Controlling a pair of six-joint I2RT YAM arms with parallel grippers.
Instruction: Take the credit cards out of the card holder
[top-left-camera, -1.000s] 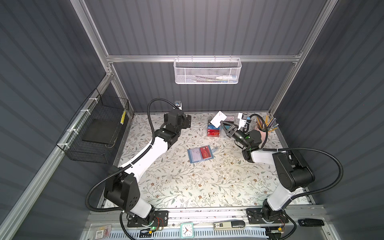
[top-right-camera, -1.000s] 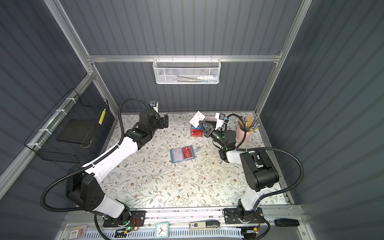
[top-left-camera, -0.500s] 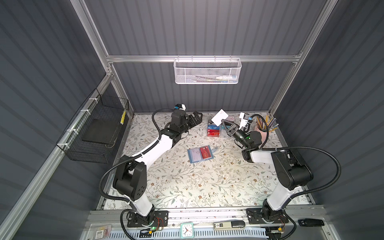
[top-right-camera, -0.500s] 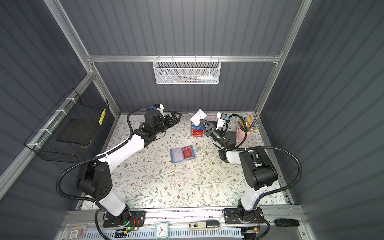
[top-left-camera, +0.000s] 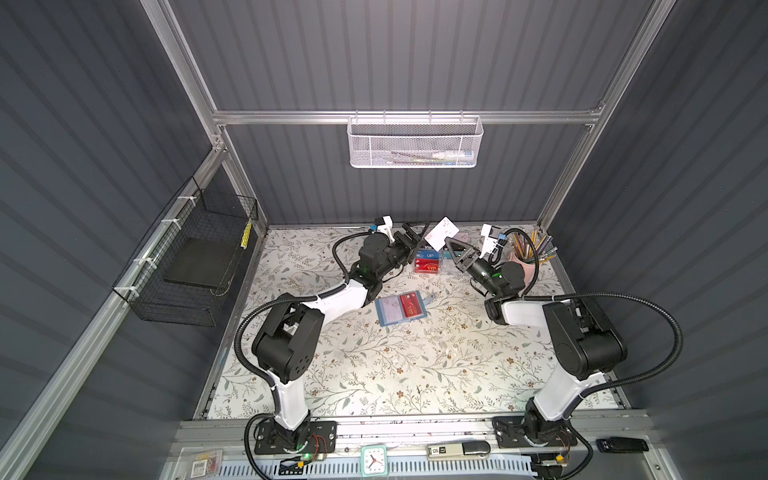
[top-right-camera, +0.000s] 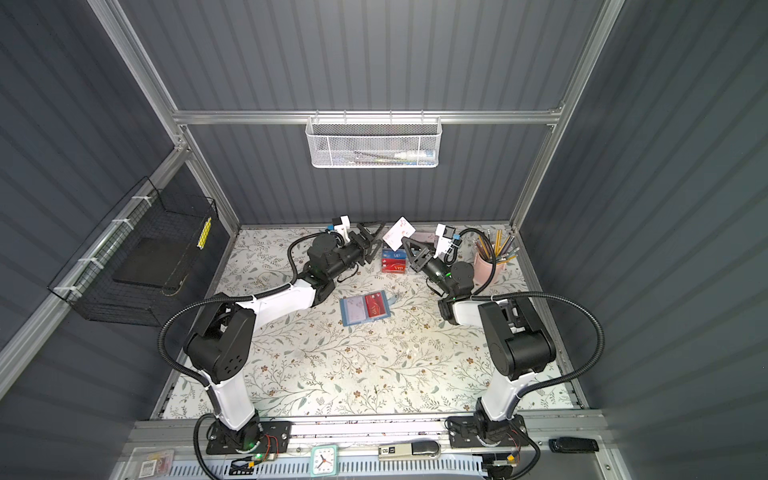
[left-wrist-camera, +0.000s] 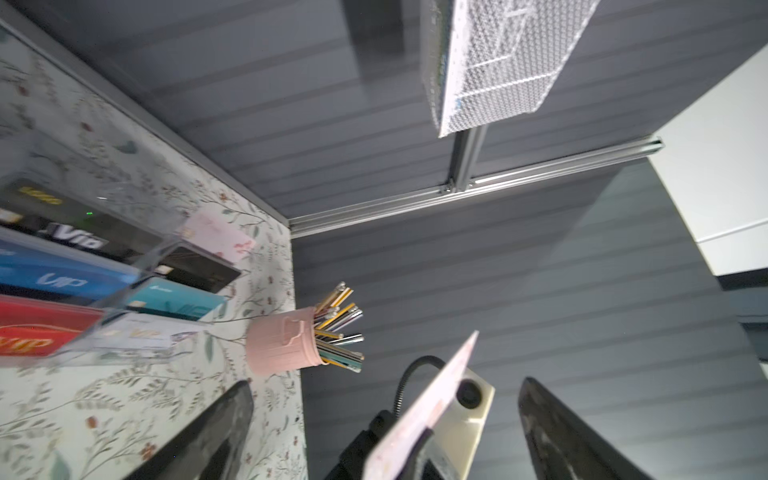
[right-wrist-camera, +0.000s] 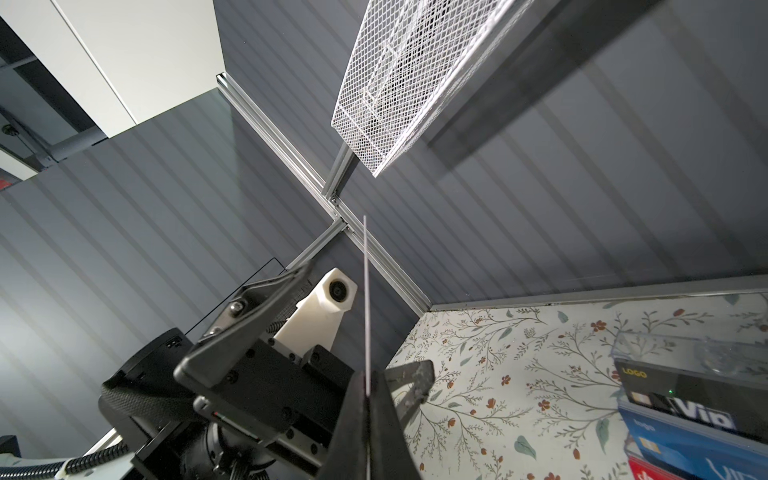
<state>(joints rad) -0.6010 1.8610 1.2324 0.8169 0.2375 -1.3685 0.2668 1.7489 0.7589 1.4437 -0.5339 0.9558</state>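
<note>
Right fingers (right-wrist-camera: 386, 419): pinching a pink-white card (top-left-camera: 441, 231), raised above the clear rack (top-left-camera: 428, 259).
Left fingers (left-wrist-camera: 216, 436): spread wide, one each side of that card, touching nothing.
Card holder (top-left-camera: 378, 313): open flat on the table (top-left-camera: 374, 374), well apart from both arms' fingers.
In sleeves: a red card (top-left-camera: 410, 307) and a grey-white card (top-left-camera: 390, 309), side by side.
Progress: we judge one card out, two left.

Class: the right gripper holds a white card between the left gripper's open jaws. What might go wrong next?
The right gripper pinches the white card by one edge; released before the left gripper closes, it may drop near the clear rack.
The card holder lies unheld; pulling its red card might drag it.
</note>
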